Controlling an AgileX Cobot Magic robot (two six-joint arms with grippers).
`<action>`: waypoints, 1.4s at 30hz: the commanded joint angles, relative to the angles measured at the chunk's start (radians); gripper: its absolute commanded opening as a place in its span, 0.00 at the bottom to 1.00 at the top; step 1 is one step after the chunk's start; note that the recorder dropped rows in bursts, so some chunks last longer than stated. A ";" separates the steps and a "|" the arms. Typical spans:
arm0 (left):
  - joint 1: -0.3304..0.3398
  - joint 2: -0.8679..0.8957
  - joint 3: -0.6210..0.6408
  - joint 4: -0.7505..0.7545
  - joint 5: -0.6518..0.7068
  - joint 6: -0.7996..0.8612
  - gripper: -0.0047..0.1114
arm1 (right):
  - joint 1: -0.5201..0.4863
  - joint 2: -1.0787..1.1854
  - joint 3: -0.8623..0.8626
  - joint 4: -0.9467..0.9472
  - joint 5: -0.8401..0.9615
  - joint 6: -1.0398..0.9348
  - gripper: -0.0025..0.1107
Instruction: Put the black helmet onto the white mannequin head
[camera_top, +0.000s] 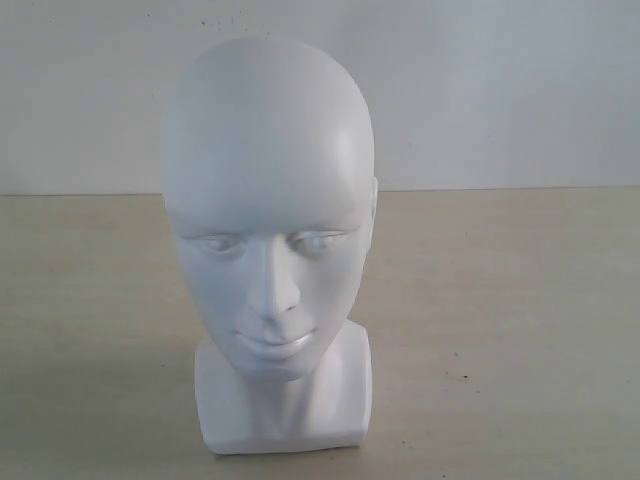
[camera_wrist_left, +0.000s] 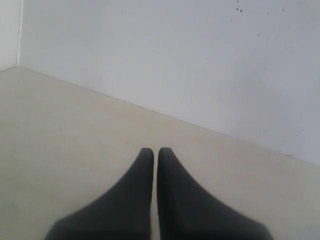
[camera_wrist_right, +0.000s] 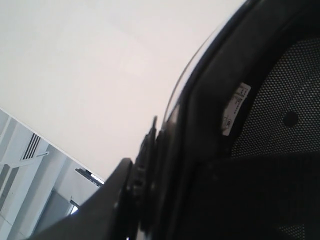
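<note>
The white mannequin head (camera_top: 268, 200) stands upright on its squarish base in the middle of the exterior view, facing the camera, its crown bare. Neither arm shows in that view. In the right wrist view the black helmet (camera_wrist_right: 260, 100) fills the right half of the frame, showing its mesh lining and a white label (camera_wrist_right: 235, 107). My right gripper (camera_wrist_right: 160, 175) is shut on the helmet's rim, with one dark finger (camera_wrist_right: 100, 200) on the outside of the shell; the inner finger is lost in the dark lining. My left gripper (camera_wrist_left: 155, 151) is shut and empty, above bare tabletop.
The head stands on a beige tabletop (camera_top: 520, 330) in front of a white wall (camera_top: 500, 90). In the left wrist view the table (camera_wrist_left: 60, 130) meets the wall (camera_wrist_left: 150, 60) near a corner. Behind the helmet are a pale surface and a window-like structure (camera_wrist_right: 30, 165).
</note>
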 joint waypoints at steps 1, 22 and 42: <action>0.003 -0.002 0.003 0.001 -0.005 0.003 0.08 | 0.000 0.003 -0.011 0.077 -0.024 -0.023 0.02; 0.003 -0.002 0.003 0.001 -0.005 0.003 0.08 | 0.000 0.025 -0.011 0.077 0.009 -0.026 0.02; 0.003 -0.002 0.003 0.001 -0.005 0.003 0.08 | 0.000 0.043 -0.011 0.077 -0.041 -0.052 0.02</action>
